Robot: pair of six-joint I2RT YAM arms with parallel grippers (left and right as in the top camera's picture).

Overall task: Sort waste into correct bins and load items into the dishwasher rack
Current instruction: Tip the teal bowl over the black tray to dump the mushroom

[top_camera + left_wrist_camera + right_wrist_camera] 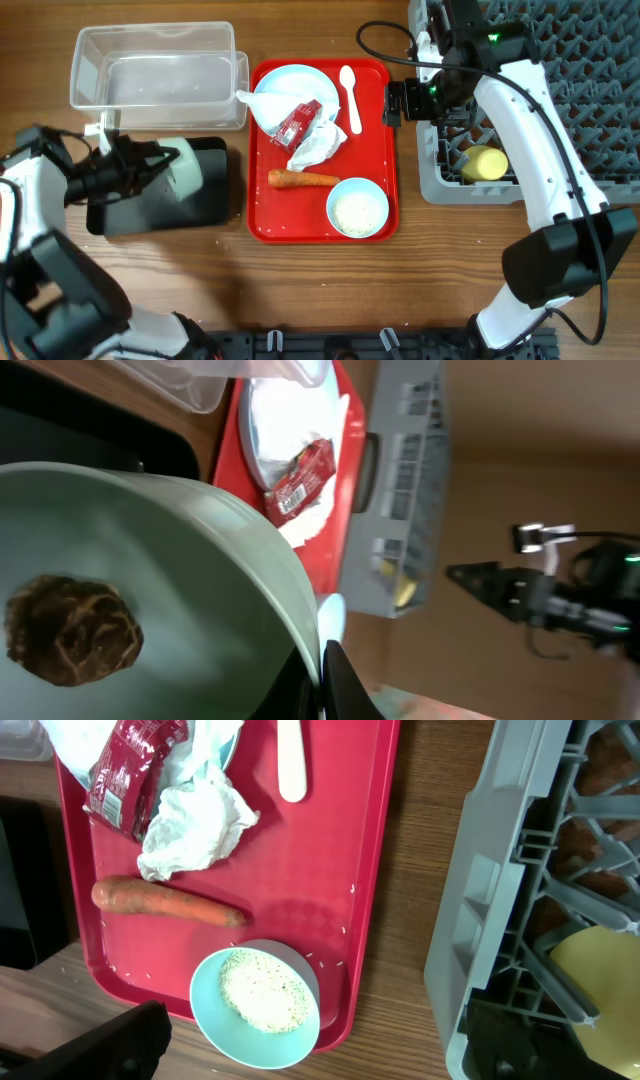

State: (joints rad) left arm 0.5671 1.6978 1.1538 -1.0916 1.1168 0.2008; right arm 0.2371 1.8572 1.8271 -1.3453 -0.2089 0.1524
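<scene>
My left gripper (150, 165) is shut on the rim of a mint bowl (185, 170), held tilted over the black tray (215, 195). In the left wrist view the jaws (322, 682) pinch the bowl's rim (150, 560), and a brown food scrap (70, 630) sits inside. The red serving tray (380, 150) holds the pale-blue plate (290, 85), red wrapper (298, 122), tissue (320, 145), carrot (303, 180), white spoon (349, 95) and a bowl of rice (357, 208). My right gripper (395, 102) is open and empty, high between the red tray and the rack (430, 185).
The clear tub (155, 35) stands behind the black tray. A yellow cup (485, 163) lies in the rack's near left corner and also shows in the right wrist view (600, 980). Loose rice grains dot the red tray (330, 850) beside the carrot (165, 902).
</scene>
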